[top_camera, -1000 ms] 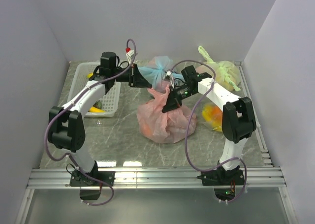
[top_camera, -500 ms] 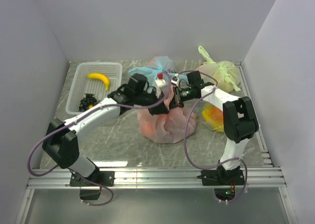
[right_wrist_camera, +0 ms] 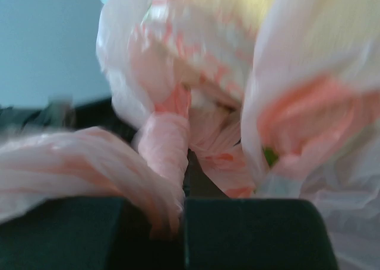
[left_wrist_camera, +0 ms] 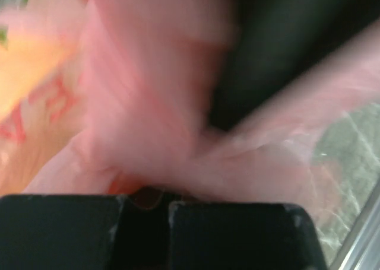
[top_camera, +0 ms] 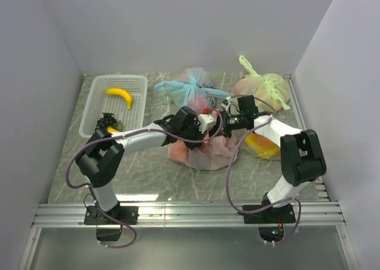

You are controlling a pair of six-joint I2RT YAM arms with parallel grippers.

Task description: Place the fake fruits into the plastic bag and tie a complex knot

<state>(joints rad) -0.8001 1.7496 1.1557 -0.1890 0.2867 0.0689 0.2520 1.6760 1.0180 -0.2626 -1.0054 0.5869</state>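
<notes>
White slotted basket [top_camera: 95, 107] at far left of the grey marbled table [top_camera: 148, 172]. In it: yellow banana [top_camera: 119, 95] at the back, dark grape bunch [top_camera: 107, 121] at the front, and a small yellow-orange piece [top_camera: 114, 129] just beside the grapes, partly hidden by the left arm.

Left arm reaches across to the table centre. Left gripper [left_wrist_camera: 145, 203]: jaws closed, a sliver of pink film pinched between the tips. Blurred wrist view. Pink strands cross in a twist just above the fingers; can't tell if it is a finished knot.

Light blue bag [top_camera: 191, 85] sits at back centre, tied, ends sticking out sideways. Contents not readable.

Pink plastic bag [top_camera: 205, 154] lies at centre, just in front of the blue one, slumped on the table under both grippers. Fruits inside show only as colour through the film: orange in the left wrist view, yellow and a bit of green in the right wrist view.

Right gripper [right_wrist_camera: 181, 213]: jaws closed, clamping a twisted pink handle [right_wrist_camera: 168, 142] that runs down between the fingers. It meets the left gripper over the pink bag's top.

Pale green bag [top_camera: 270, 86] at back right, tied, green ends sticking up; pinkish shape [top_camera: 242, 87] at its left side.

A yellow-orange item [top_camera: 261, 144] lies on the table right of the pink bag, partly hidden by the right arm.
</notes>
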